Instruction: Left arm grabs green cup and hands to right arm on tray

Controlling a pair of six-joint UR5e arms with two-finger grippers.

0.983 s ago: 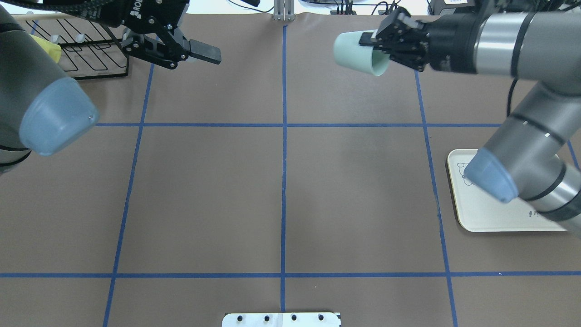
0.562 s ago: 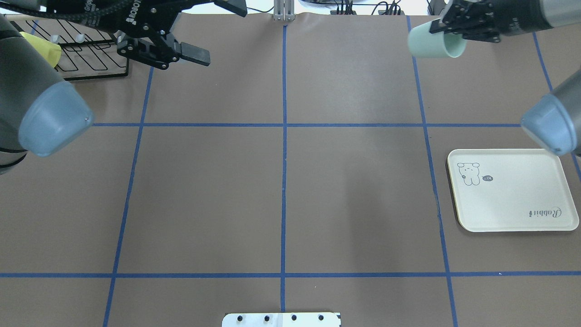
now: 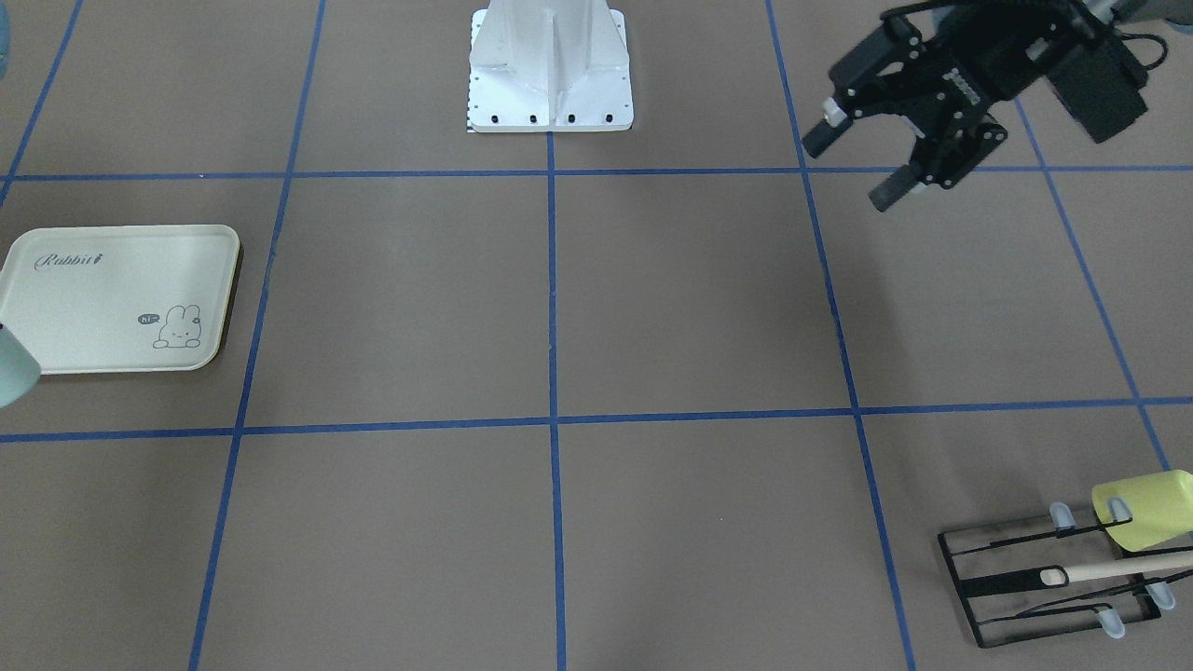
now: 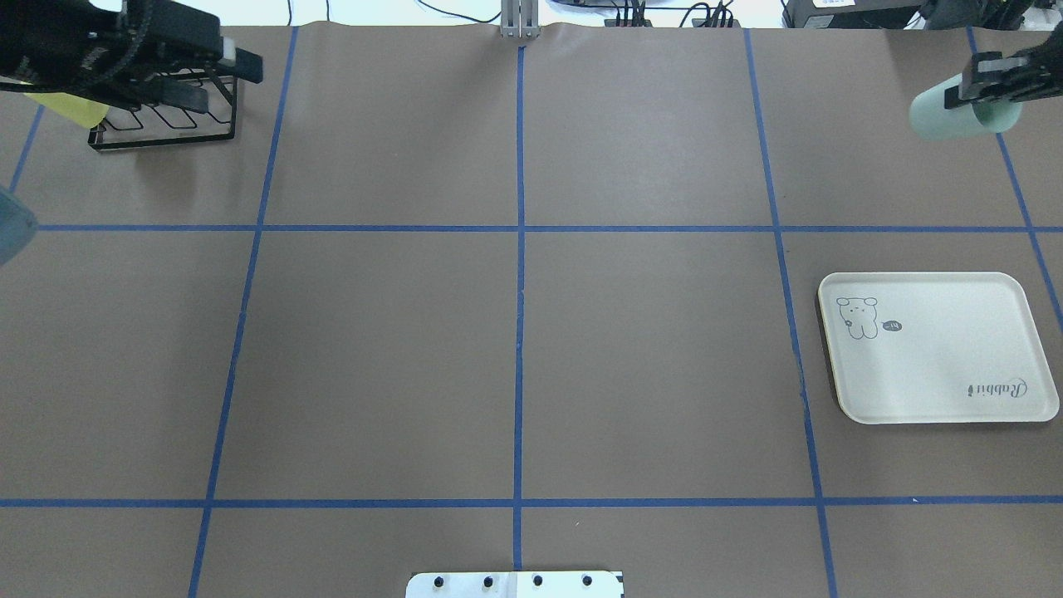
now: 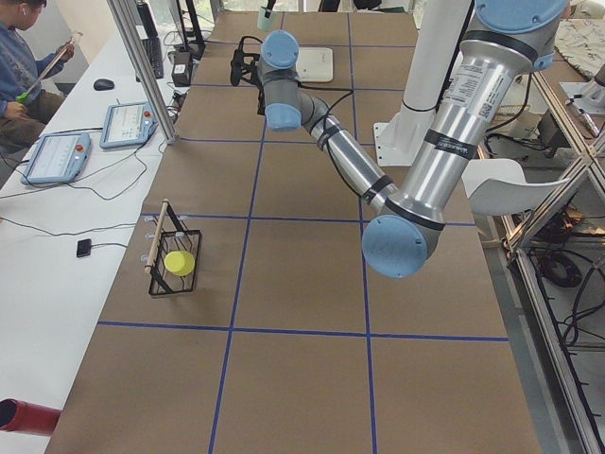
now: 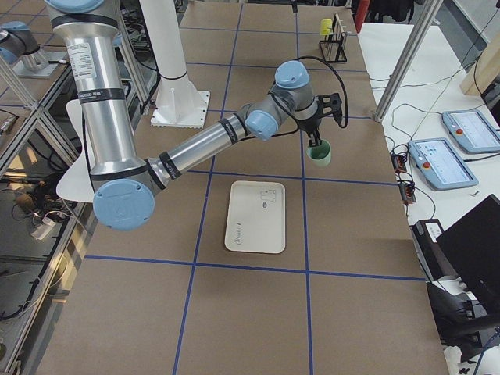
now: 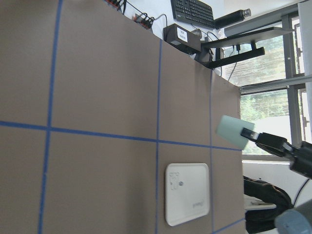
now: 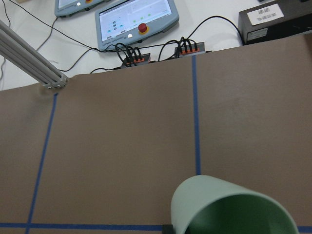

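The pale mint-green cup [image 4: 947, 116] is held in the air by its rim in my shut right gripper [image 4: 984, 90] at the far right of the table, beyond the tray's far edge. It also shows in the exterior right view [image 6: 319, 152], the left wrist view [image 7: 233, 132] and the right wrist view [image 8: 229, 207]. The cream tray [image 4: 938, 374] with the bunny drawing lies bare on the right side; it also shows in the front-facing view [image 3: 84, 298]. My left gripper [image 4: 220, 80] is open and holds nothing at the far left; it also shows in the front-facing view [image 3: 850, 168].
A black wire rack [image 3: 1044, 582] with a yellow-green cup [image 3: 1142, 508] on it stands at the far left corner, under my left gripper in the overhead view. The white robot base plate [image 3: 550, 65] sits at the near middle edge. Blue tape lines grid the brown table.
My right arm has swung right with the green cup, from near the centre line to the right edge, and uncovered the tray. My left gripper has drawn back left over the rack.
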